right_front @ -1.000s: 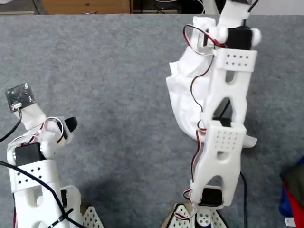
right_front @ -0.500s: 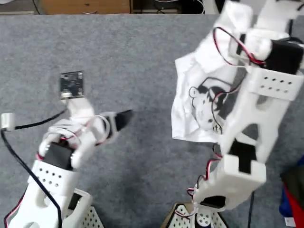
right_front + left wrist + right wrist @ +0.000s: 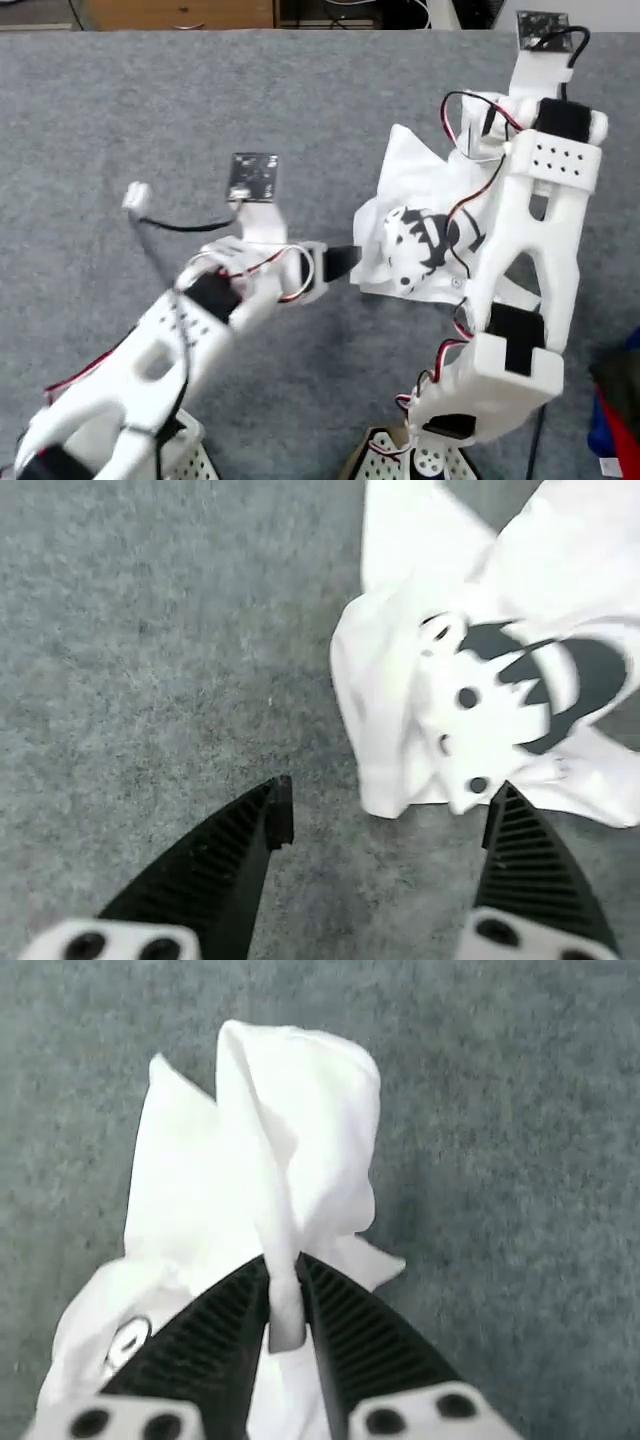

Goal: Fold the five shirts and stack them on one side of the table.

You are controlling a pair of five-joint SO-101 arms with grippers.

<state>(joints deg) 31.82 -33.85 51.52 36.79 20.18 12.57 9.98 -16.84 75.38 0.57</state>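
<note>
- Grey felt-like table (image 3: 150, 100) runs under both arms, with a wooden cabinet front along its 12 o'clock edge.
- Right pincer (image 3: 283, 1260) is closed tight on a raised fold of the white shirt (image 3: 270, 1140), and the cloth hangs away from it in a crumpled bunch.
- Left pincer (image 3: 392, 795) is spread wide and holds nothing. Its tips are just left of the shirt's loose printed edge, and I cannot tell whether they touch it.
- In the high view the shirt (image 3: 410, 210) lies right of centre, print up, with its long axis running roughly 7 to 1 o'clock.
- The shirt's free end lies at 3 o'clock from the left pincer (image 3: 335, 262), so that arm is nearer. Closing there would give a second hold for spreading the cloth.
- A second ago the left arm was tucked back at 8 o'clock, well apart from the shirt. It has since swung across to it, and the shirt has turned print-side up.
</note>
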